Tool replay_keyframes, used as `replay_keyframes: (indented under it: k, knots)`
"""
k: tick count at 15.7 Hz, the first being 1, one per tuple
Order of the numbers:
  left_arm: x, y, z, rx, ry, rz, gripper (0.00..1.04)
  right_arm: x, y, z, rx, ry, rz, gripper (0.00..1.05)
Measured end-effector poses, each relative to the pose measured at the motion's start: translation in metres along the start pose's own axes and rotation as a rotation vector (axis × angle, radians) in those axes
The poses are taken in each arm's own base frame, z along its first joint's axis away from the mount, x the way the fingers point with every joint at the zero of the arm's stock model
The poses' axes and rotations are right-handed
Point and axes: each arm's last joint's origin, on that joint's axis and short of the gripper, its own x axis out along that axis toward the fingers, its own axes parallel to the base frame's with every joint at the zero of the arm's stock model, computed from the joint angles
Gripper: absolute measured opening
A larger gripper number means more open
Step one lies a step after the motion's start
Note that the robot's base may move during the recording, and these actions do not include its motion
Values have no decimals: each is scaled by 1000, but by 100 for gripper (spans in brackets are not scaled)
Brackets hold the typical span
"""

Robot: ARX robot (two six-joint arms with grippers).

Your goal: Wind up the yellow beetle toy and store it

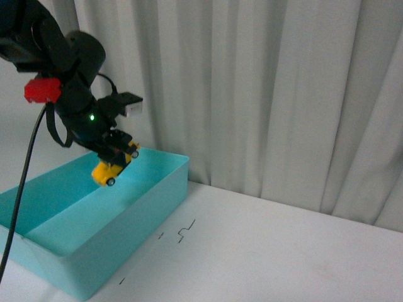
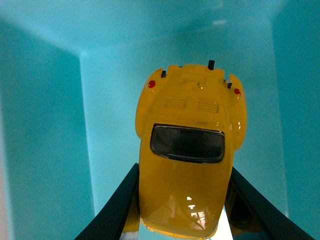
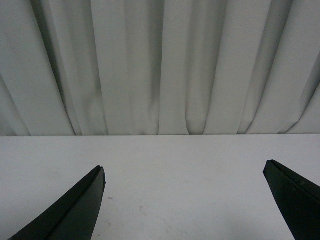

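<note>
Left wrist view showed you the yellow beetle toy (image 2: 187, 165) pinched at its sides by the left gripper (image 2: 185, 215). It hung tilted above the teal bin (image 1: 126, 248) midway between its sides, probably so a release would drop it inside the walls. The right gripper (image 3: 185, 200) stood spread wide, holding nothing, over the table (image 3: 175, 160).

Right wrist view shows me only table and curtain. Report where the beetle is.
Observer: The left gripper has it, shut on the beetle.
Operator: Say what's under it.
Observer: An open teal bin at the table's left side.
Operator: Give me the beetle's attitude.
Observer: Tilted, with its tail lights pointing down into the bin. It looks clear of the bin floor.
</note>
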Motion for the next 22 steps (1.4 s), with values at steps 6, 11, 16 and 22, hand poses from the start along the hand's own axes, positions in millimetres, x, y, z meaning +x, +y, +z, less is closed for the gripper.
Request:
replay_keyframes:
  k: [6,11,16,22]
  knots:
    - [51,0,-24,-83,95,20,40,0,0,0,0,0,0,98]
    - [68,1,-37,-61,167,29,40,0,0,0,0,0,0,98]
    - [61,5,-32,-73,113,-26,92,0,0,0,0,0,0,98]
    - [-72,35,-17,-59,-362,34,98,0,0,0,0,0,0,98]
